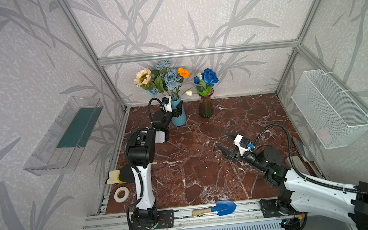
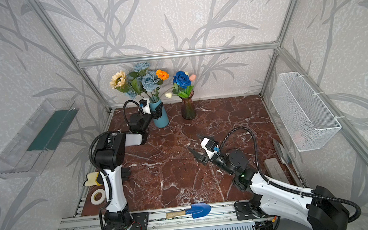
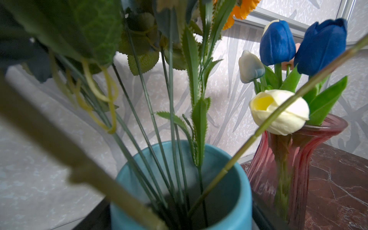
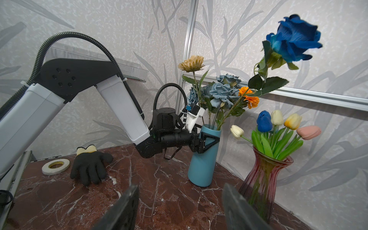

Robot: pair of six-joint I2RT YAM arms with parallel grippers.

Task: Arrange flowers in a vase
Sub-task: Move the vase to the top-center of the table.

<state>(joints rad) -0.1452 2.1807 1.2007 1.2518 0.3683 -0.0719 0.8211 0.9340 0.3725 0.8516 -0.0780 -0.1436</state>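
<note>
The left hand [image 4: 209,137] is clasping the blue vase [image 1: 180,118] near its rim. One black triangular finger is lying flat on the near face and the other is reaching round behind. This matte, smooth, tapering cylinder is standing at about 11 o'clock on the table [image 1: 196,179], a glossy red-brown slab with white marble veins.

Thin wiry stems are fanning out of its mouth. A cream sunflower [image 1: 143,77] with papery petals is leaning toward 10 o'clock, and ruffled dusty-blue roses [image 1: 171,78] are crowding the middle. A frilly orange marigold [image 1: 183,72] is poking out toward 1 o'clock. The deep blue rose [image 1: 210,76] is standing in this vase too, its long stiff stem slanting toward 2 o'clock so that the bloom is hanging above the red glass vase [image 1: 205,107].

That ribbed, waisted, translucent vase is standing at 12 o'clock, near the blue one but apart from it. It is holding the tulips [image 4: 277,117], smooth rubbery buds in blue, white, yellow and pink among broad glossy leaves. One cream tulip [image 4: 237,131] is drooping out toward the blue vase.

The right hand [image 1: 227,143] is hovering over the table just to the 3 o'clock side of centre, its tapering dark fingers spread wide with nothing between them.

A black glove [image 4: 90,167] with a cream cuff and a flat roll of pale tape [image 1: 121,194] are lying at 8 o'clock. A blue trowel [image 1: 222,207] with a tan handle is resting on the aluminium rail [image 1: 183,215] at 6 o'clock.
</note>
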